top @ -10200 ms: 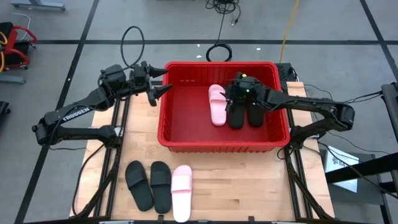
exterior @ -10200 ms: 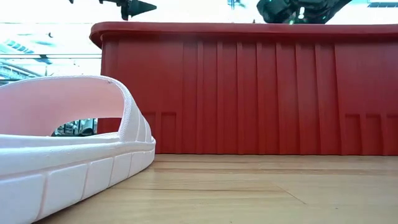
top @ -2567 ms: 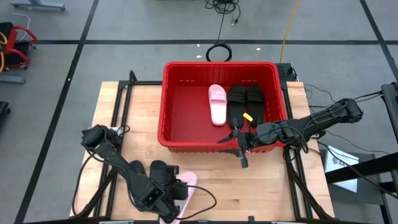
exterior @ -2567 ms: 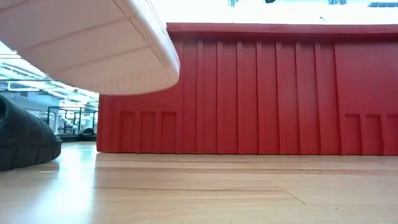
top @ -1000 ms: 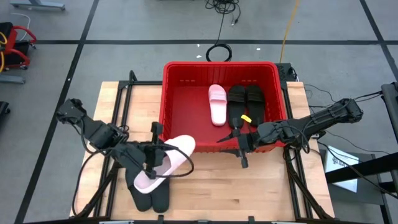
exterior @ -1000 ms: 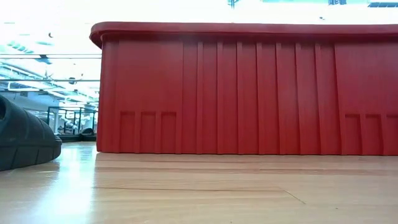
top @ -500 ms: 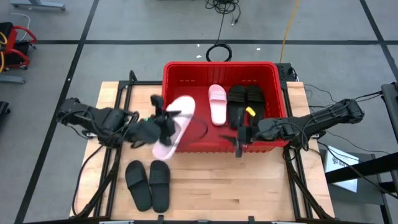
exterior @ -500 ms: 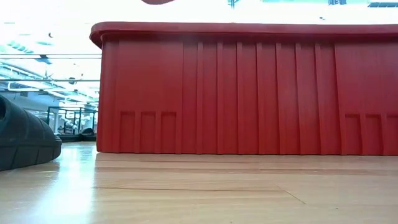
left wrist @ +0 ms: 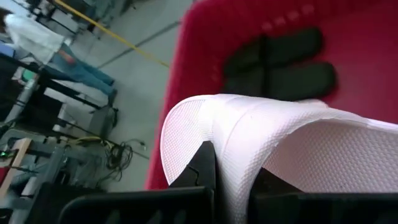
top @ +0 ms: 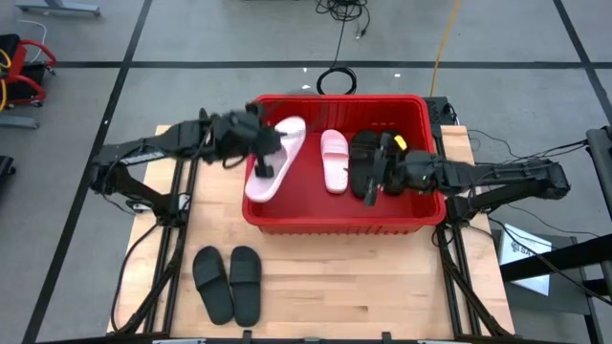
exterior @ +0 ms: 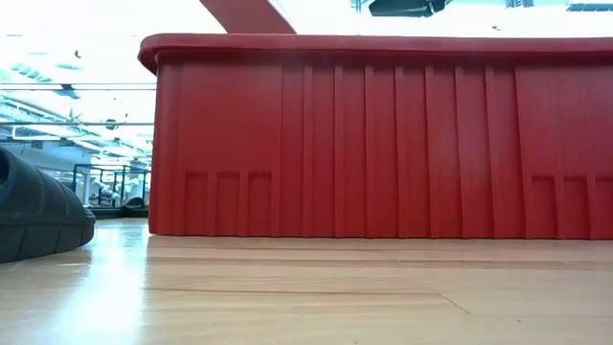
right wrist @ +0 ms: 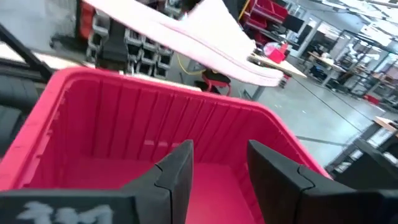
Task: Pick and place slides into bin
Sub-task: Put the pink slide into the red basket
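Left gripper [top: 260, 162], pinching pink slide [top: 277, 158], now over bin [top: 335, 222] left-centre of frame — drop next; right gripper [top: 375, 177] spread.

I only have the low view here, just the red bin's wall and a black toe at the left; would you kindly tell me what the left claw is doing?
Observer: The left claw is shut on a pale pink slide, held tilted over the red bin, at its left wall.
Operator: Thank you. What is already inside?
Observer: One pink slide and two black slides lie on the bin floor.
Operator: And the right claw?
Observer: The right claw hangs open above those black slides, holding nothing.
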Controlling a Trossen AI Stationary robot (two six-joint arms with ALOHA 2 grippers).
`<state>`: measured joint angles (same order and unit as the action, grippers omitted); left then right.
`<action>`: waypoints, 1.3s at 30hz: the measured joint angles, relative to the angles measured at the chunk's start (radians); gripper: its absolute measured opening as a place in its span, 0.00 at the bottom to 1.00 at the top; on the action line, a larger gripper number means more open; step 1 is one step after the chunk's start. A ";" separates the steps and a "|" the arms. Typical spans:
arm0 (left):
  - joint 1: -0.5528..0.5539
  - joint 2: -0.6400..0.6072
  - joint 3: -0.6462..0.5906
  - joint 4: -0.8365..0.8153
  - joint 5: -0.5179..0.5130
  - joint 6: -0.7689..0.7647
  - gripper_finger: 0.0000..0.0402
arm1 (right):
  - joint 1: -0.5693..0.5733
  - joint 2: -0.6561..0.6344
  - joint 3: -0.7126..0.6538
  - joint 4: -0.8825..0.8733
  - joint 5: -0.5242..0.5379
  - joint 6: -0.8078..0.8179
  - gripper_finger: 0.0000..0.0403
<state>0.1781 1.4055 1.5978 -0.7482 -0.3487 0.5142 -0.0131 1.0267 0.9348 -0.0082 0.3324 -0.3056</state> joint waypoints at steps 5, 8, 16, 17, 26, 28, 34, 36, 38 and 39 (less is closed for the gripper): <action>0.182 0.000 -0.004 0.143 0.153 0.013 0.02 | -0.133 -0.049 0.000 -0.027 -0.079 -0.005 0.35; 0.285 0.000 -0.057 0.290 0.269 -0.039 0.02 | -0.217 -0.065 0.000 -0.035 -0.128 -0.007 0.35; 0.367 0.013 -0.299 0.543 0.365 -0.097 0.02 | -0.411 -0.050 0.000 -0.040 -0.323 0.002 0.35; 0.361 0.015 -0.321 0.562 0.360 -0.100 0.02 | -0.432 -0.044 0.000 -0.039 -0.340 0.002 0.35; 0.274 0.079 -0.364 0.681 0.213 -0.109 0.02 | -0.543 0.045 0.000 -0.032 -0.503 0.030 0.35; 0.262 0.096 -0.361 0.692 0.174 -0.113 0.02 | -0.545 0.057 0.000 -0.026 -0.519 0.024 0.35; 0.268 0.184 -0.361 0.696 0.123 -0.131 0.02 | -0.545 0.062 0.000 -0.002 -0.518 -0.022 0.35; 0.265 0.210 -0.361 0.713 0.107 -0.130 0.02 | -0.548 0.062 0.000 0.011 -0.518 -0.022 0.35; 0.264 0.233 -0.361 0.715 0.100 -0.136 0.02 | -0.551 0.062 0.000 0.019 -0.517 -0.021 0.35; 0.264 0.244 -0.361 0.723 0.096 -0.144 0.02 | -0.554 0.062 0.000 0.018 -0.517 -0.021 0.35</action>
<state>0.4417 1.6493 1.2369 -0.0254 -0.2529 0.3704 -0.5672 1.0885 0.9348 0.0101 -0.1851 -0.3269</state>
